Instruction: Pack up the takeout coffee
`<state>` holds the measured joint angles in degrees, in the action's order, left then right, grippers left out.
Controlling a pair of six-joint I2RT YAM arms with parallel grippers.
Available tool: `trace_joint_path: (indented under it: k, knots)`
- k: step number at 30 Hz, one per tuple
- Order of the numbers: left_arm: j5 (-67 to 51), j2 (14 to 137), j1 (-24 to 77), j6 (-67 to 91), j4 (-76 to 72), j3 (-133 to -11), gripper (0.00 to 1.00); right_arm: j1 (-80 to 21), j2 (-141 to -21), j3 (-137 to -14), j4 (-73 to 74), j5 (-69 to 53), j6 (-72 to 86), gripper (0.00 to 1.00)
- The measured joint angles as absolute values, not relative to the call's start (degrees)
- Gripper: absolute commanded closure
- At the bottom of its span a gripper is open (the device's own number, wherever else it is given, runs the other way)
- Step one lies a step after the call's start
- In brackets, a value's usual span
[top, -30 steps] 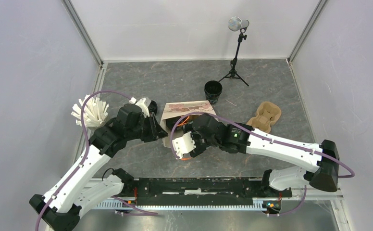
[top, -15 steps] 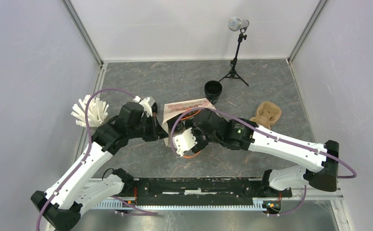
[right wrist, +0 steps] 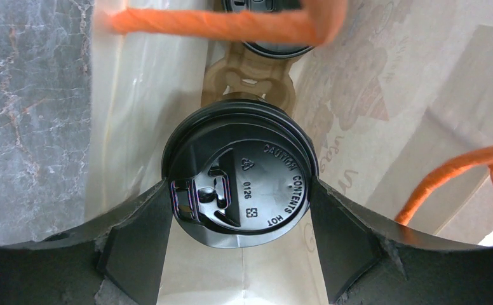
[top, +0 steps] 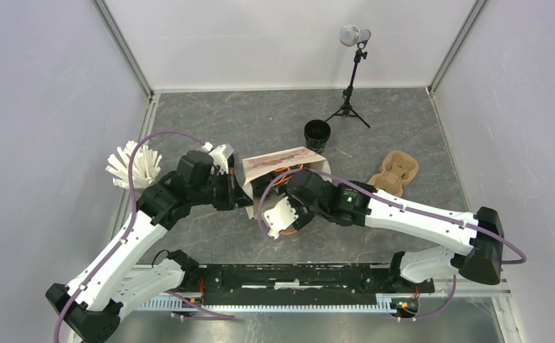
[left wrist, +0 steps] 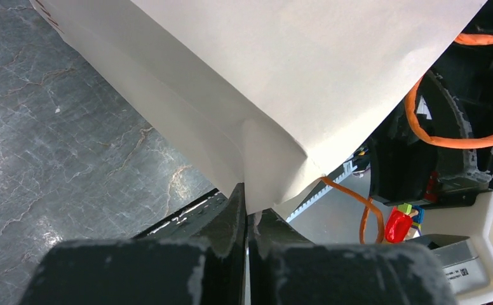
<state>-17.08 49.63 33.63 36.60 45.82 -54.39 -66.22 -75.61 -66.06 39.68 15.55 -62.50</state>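
Left gripper has closed since a second ago and now pinches a folded edge of the paper bag. Right gripper clamps a lidded coffee cup inside the bag's mouth. A second cup sits deeper in the bag.

Embossed on the round black plastic lid: "CAUTION CONTENTS HOT" along the rim, "0126" near the centre, and a small triangular recycling mark, its numeral unreadable. Brown print on the beige paper bag is illegible. A small coded sticker, lower right in the left wrist view, is too small to read.
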Motion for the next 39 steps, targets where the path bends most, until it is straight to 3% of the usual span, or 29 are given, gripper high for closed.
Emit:
trace_joint_path:
  k: [39]
  knots:
    - [-23.16,51.07,33.63,32.88,43.16,-54.37,0.98,-58.65,-81.14,-64.82,29.02,7.53,-70.00,0.39]
